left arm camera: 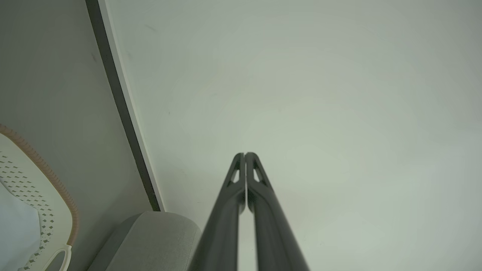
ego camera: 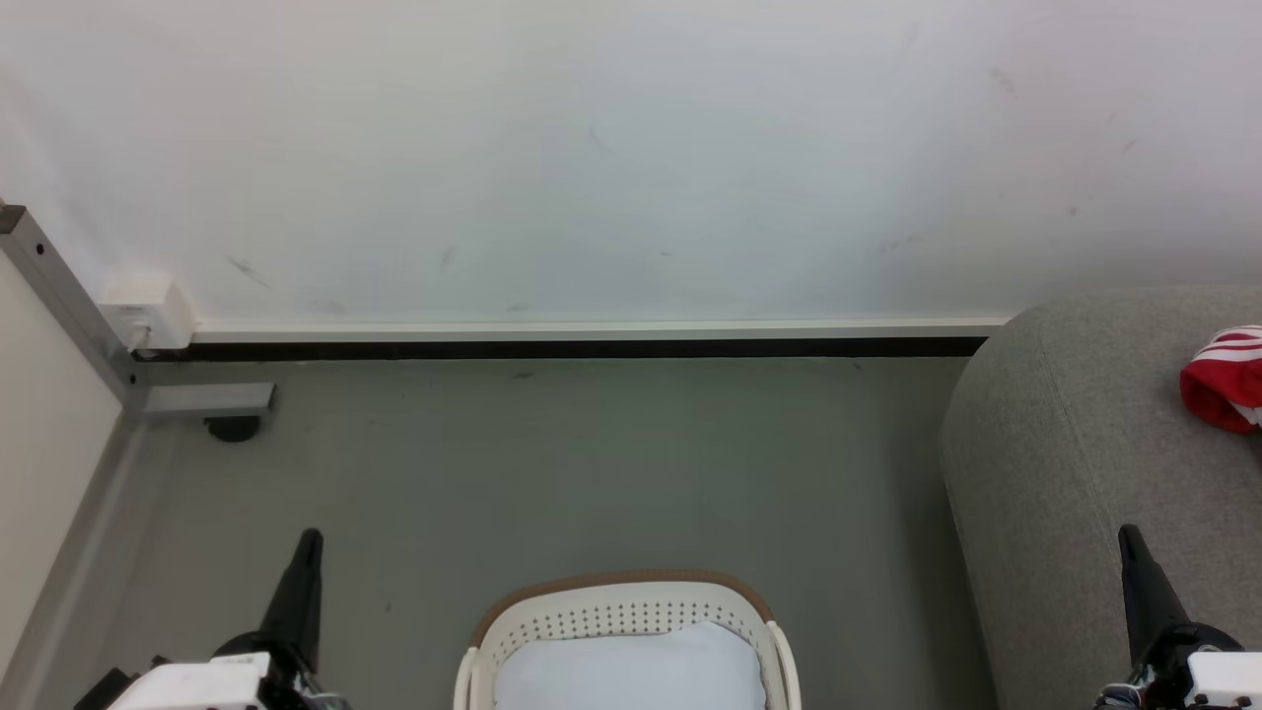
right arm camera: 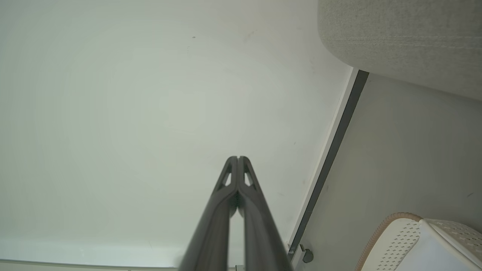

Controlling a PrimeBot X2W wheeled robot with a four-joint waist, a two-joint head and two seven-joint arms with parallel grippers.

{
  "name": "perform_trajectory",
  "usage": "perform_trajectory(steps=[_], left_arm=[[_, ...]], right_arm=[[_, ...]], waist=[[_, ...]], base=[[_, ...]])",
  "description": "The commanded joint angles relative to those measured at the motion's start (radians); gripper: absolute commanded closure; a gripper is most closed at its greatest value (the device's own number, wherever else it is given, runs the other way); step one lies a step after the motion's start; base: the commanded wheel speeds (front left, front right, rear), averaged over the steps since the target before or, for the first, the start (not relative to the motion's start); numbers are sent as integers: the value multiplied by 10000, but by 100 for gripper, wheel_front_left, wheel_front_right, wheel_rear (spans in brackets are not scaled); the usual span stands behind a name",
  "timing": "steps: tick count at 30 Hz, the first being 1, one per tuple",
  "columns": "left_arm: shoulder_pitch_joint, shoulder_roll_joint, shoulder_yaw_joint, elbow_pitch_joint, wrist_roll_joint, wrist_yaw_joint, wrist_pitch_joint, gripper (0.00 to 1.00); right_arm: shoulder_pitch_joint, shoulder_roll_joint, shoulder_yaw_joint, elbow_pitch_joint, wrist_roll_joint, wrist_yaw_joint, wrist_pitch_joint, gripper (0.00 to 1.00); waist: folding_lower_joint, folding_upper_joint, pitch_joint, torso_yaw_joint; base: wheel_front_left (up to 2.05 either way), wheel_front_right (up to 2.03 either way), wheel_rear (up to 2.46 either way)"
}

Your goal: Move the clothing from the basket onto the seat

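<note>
I am holding my left claw [ego camera: 308,542] and right claw [ego camera: 1130,544] closed, empty. The red garment [ego camera: 1221,387] is lying on the seat [ego camera: 1065,463] ahead of right claw; better I am checking the basket [ego camera: 621,613] between them.

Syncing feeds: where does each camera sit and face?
Head view: on the head, facing forward-down at basket, seat with red clothing, wall; left gripper, right gripper at lower corners.
Left wrist view: looks along its shut fingers at the wall.
Right wrist view: likewise, along its shut fingers at the wall.
Shared: all three show basket and seat.
</note>
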Motion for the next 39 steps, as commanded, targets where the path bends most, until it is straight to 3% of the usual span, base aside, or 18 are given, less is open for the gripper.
perform_trajectory(steps=[1, 39], left_arm=[[-95, 72, 16, -30, -119, -40, 34, 100], [-95, 72, 17, -31, -119, -40, 34, 100]], right_arm=[[-120, -70, -34, -46, 21, -21, 26, 100], [-120, -71, -33, -46, 21, -21, 25, 100]], waist=[[0, 0, 0, 0], [0, 0, 0, 0]], base=[[0, 0, 0], [0, 0, 0]])
